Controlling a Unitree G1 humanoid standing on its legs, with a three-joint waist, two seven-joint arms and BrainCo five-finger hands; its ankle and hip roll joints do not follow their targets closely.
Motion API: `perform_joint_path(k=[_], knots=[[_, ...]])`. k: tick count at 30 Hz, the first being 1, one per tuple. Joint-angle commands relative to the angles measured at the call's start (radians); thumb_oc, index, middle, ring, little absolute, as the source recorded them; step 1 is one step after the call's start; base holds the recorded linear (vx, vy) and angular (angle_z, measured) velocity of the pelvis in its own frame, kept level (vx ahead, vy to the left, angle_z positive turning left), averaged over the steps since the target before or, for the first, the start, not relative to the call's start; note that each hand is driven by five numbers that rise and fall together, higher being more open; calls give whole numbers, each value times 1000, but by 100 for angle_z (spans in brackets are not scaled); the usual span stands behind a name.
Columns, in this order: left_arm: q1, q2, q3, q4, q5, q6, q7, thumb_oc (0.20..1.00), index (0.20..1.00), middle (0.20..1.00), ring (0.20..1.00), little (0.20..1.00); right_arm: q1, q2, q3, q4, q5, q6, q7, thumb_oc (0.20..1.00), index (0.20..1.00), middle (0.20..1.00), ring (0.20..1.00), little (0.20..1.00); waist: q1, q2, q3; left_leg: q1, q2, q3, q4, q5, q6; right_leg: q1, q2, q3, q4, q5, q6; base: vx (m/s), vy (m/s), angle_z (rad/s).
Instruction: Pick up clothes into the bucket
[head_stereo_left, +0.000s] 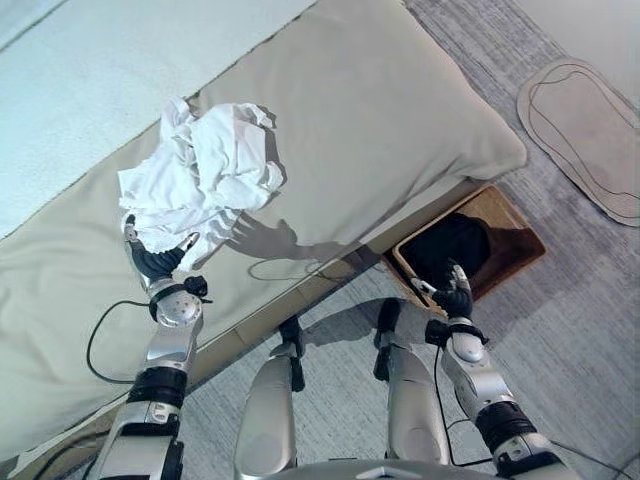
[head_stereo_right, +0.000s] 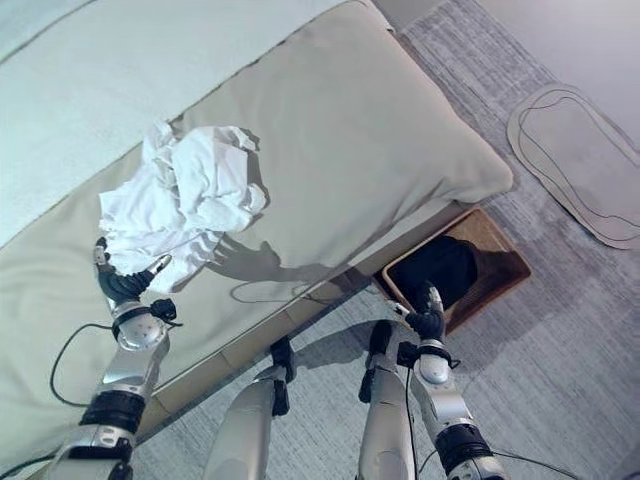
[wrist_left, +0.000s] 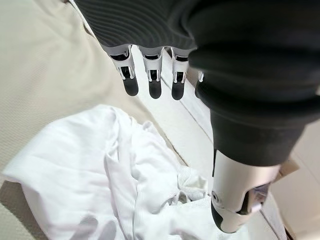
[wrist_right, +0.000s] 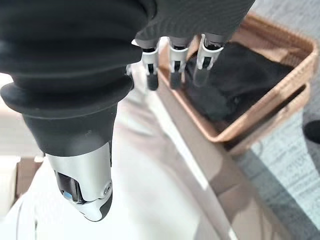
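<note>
A bed (head_stereo_left: 380, 130) occupies most of the scene, covered by a beige quilted spread. A pale, light blue-white blanket (head_stereo_left: 110, 90) lies across the far side of the bed. The floor is covered with grey textured carpet (head_stereo_left: 590, 320). A grey oval mat (head_stereo_left: 590, 130) lies on the carpet, close to the bed's corner. Light casts distinct shadows across the bed surface.

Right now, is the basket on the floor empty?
No, the left eye view shows a dark garment already lying inside the brown basket beside the bed.
</note>
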Motion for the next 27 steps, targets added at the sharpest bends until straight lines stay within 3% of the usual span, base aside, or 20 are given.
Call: perform_joint_path(k=[1, 5, 6, 11, 15, 17, 23, 27], knots=[[-16, 72, 46, 31, 37, 9, 64, 1000, 1000, 1000, 1000, 1000, 10, -44, -19, -136, 31, -68, 13, 1000, 1000, 1000, 1000, 1000, 2, -13, 50, -100, 36, -72, 170, -67, -25, -22, -75, 41, 134, -44, 80, -84, 89, -11], [-78, 146, 58, 110, 29, 38, 93, 1000, 1000, 1000, 1000, 1000, 10, -79, -43, -209, 77, -95, 6, 1000, 1000, 1000, 1000, 1000, -4, -20, 80, -256, 47, -89, 322, -118, -17, -157, -82, 53, 276, -95, 73, -75, 67, -4], [-69, 149, 56, 43, 52, 50, 104, 1000, 1000, 1000, 1000, 1000, 16, -81, -55, -223, 84, -96, -1, 1000, 1000, 1000, 1000, 1000, 0, -20, 86, -294, 45, -97, 346, -123, -16, -185, -83, 51, 300, -101, 73, -76, 36, -1], [-66, 216, 70, -25, 134, 90, 88, 1000, 1000, 1000, 1000, 1000, 2, -93, -94, -226, 102, -98, -15, 1000, 1000, 1000, 1000, 1000, 8, -27, 94, -403, 41, -119, 393, -128, -13, -285, -89, 46, 352, -115, 71, -41, 0, 13], [-114, 317, 49, 18, 195, 120, 63, 1000, 1000, 1000, 1000, 1000, -12, -102, -109, -223, 113, -102, -10, 1000, 1000, 1000, 1000, 1000, 5, -39, 102, -487, 40, -131, 413, -125, -10, -360, -94, 43, 369, -112, 75, -31, 24, 11], [-151, 351, 29, 61, 229, 165, 50, 1000, 1000, 1000, 1000, 1000, -13, -107, -109, -228, 112, -107, -3, 1000, 1000, 1000, 1000, 1000, -3, -46, 109, -527, 38, -134, 416, -121, -7, -400, -95, 43, 377, -108, 77, -13, 13, 3], [-241, 390, -27, 145, 255, 185, 47, 1000, 1000, 1000, 1000, 1000, -27, -112, -97, -212, 118, -113, 2, 1000, 1000, 1000, 1000, 1000, -17, -52, 102, -565, 34, -137, 427, -118, -3, -444, -97, 43, 390, -106, 80, 0, 32, 4], [-229, 408, -14, 77, 304, 160, 72, 1000, 1000, 1000, 1000, 1000, -23, -108, -102, -200, 129, -134, 20, 1000, 1000, 1000, 1000, 1000, -21, -50, 91, -569, 31, -136, 418, -119, -1, -453, -99, 46, 380, -103, 83, 3, 18, 1]])
